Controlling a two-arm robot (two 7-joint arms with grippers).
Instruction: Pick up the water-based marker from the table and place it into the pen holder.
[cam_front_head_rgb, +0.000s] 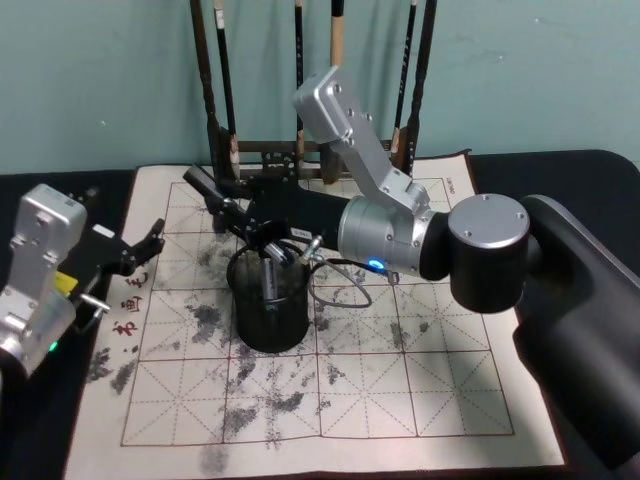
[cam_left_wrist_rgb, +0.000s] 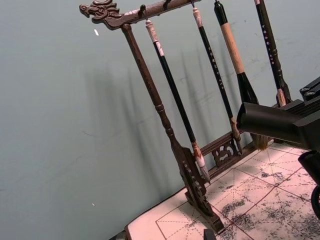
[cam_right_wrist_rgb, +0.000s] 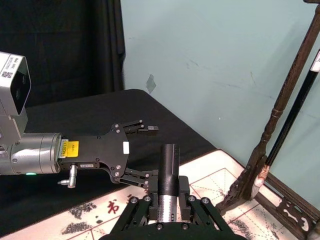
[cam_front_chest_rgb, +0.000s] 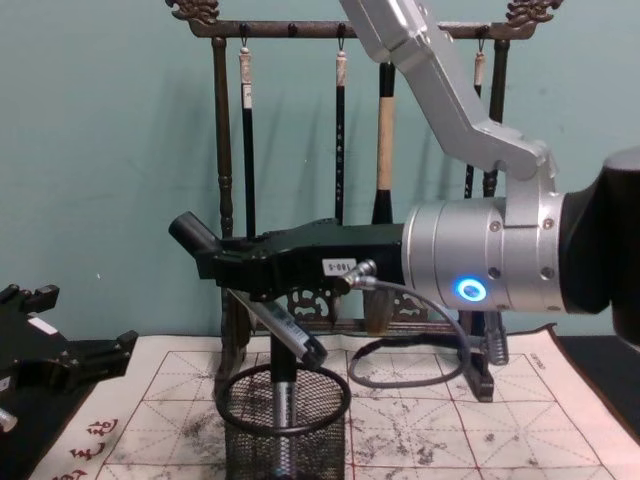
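My right gripper reaches in from the right and is shut on the water-based marker, a dark barrel. The marker tilts, its upper end up and to the left. Its lower end hangs just above the rim of the pen holder. The right wrist view shows the marker clamped between the fingers. A grey pen stands inside the black mesh holder, which sits on the table's cream mat. My left gripper rests open at the mat's left edge.
The tall dark wooden brush rack with hanging brushes stands at the back of the mat, close behind my right gripper. A grey cable loops down from the right wrist beside the holder. Dark tabletop extends to the left.
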